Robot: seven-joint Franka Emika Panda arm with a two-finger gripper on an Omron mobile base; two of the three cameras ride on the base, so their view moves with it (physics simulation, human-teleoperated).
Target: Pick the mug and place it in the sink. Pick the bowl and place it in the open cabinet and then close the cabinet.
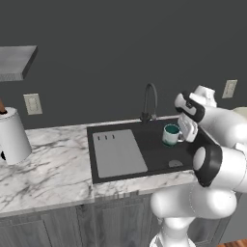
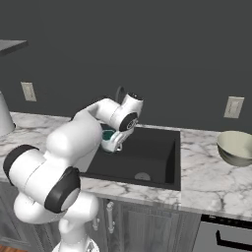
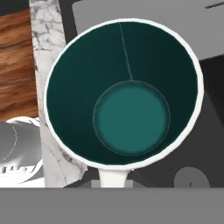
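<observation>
My gripper is shut on the handle of the small white mug with the teal inside, holding it upright over the black sink. From the right side the mug sits at the left part of the sink basin, with the gripper beside it. The hand view looks straight down into the mug, its handle at the bottom edge and the sink drain beside it. The large pale bowl stands on the marble counter right of the sink. The cabinet is below the counter.
A dark arched faucet rises behind the basin, and a grey ribbed drainboard fills its left half. A white cylinder stands on the counter at far left. A grey overhead ledge juts out at upper left.
</observation>
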